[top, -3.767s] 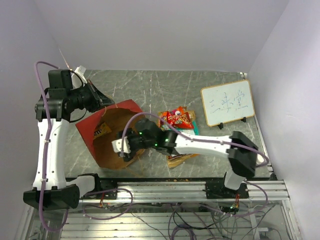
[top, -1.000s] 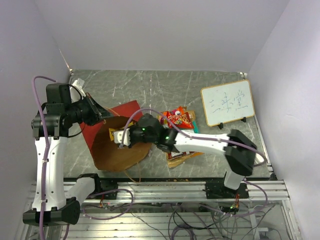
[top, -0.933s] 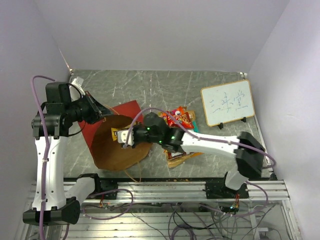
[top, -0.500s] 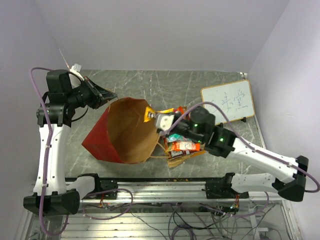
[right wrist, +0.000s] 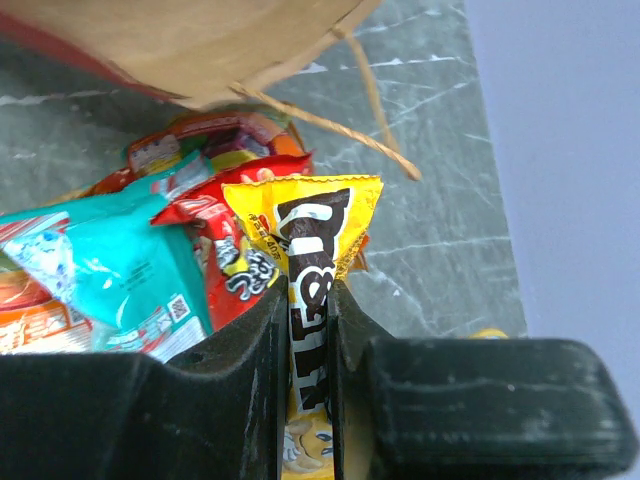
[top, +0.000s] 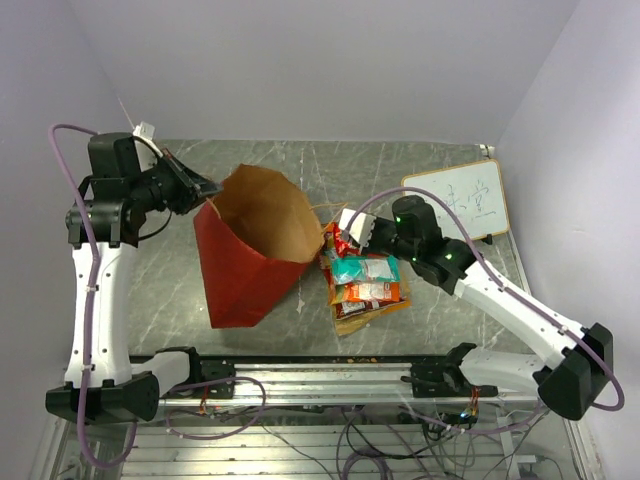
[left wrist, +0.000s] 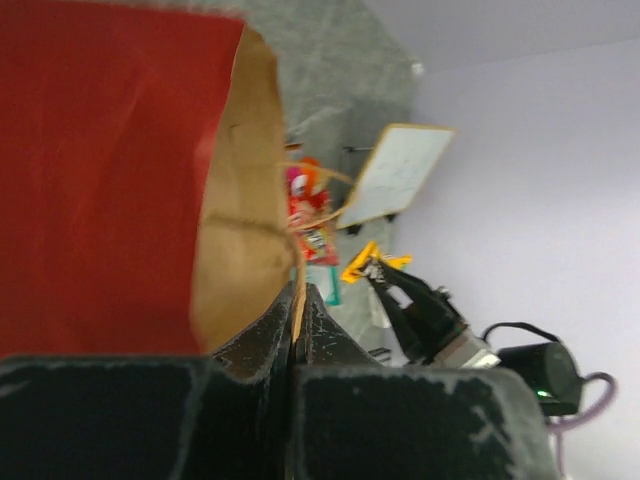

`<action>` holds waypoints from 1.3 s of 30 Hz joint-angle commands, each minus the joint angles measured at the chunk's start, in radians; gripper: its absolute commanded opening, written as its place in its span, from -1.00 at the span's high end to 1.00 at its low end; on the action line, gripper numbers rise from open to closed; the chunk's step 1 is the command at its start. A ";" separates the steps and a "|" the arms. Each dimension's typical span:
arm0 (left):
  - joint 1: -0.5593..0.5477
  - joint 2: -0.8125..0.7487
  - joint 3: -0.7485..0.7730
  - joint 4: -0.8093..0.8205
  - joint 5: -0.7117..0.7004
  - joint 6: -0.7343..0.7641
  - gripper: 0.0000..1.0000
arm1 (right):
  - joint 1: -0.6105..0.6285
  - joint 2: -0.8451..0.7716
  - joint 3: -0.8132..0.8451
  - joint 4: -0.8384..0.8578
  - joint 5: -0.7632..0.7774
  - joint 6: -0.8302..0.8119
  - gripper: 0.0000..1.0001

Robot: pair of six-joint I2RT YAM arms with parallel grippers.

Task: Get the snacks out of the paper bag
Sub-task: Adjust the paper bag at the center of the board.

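Note:
The red paper bag (top: 240, 270) stands tilted at centre left, its brown inside (top: 262, 215) open toward the back. My left gripper (top: 200, 186) is shut on one twine handle of the bag and holds it up. My right gripper (top: 345, 238) is shut on a yellow snack packet (right wrist: 312, 260) just right of the bag's mouth, above a pile of snacks (top: 365, 285). The pile holds teal (right wrist: 100, 265), red (right wrist: 225, 255) and orange packets. The other twine handle (right wrist: 350, 130) hangs from the bag.
A white framed whiteboard (top: 455, 205) stands at the back right, close behind my right arm. The grey marbled table (top: 330, 165) runs to the walls at the back and sides. The metal rail (top: 350, 375) borders the near edge.
My left gripper has kept holding up the bag, which has settled more upright. My right gripper has drawn out of the bag with the yellow packet and moved right over the pile.

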 commanded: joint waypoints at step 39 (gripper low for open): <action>0.008 -0.163 -0.092 -0.642 -1.047 0.132 0.79 | -0.011 0.140 -0.032 -0.146 -0.201 -0.208 1.00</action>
